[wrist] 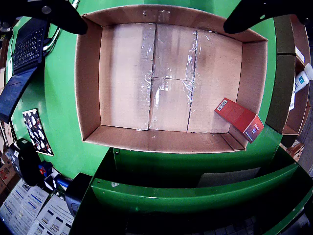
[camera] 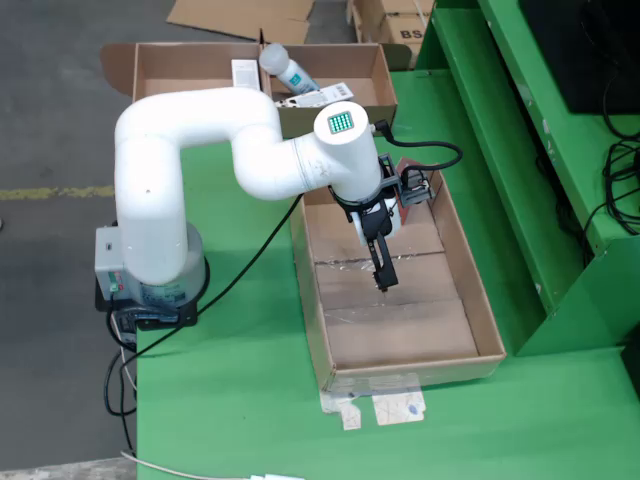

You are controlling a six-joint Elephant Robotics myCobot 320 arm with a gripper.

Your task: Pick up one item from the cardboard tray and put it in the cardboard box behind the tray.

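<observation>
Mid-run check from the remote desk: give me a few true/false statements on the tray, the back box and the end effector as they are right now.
1. The cardboard tray holds a single red box. True.
2. The red box lies in the middle of the tray floor. False: in the wrist view it leans in a corner, against the tray wall.
3. The end effector is gripping the red box. False: its fingers are spread apart and empty, above the tray.
4. The cardboard box behind the tray already holds a white bottle. True.
5. The tray floor has clear tape across it. True.
</observation>
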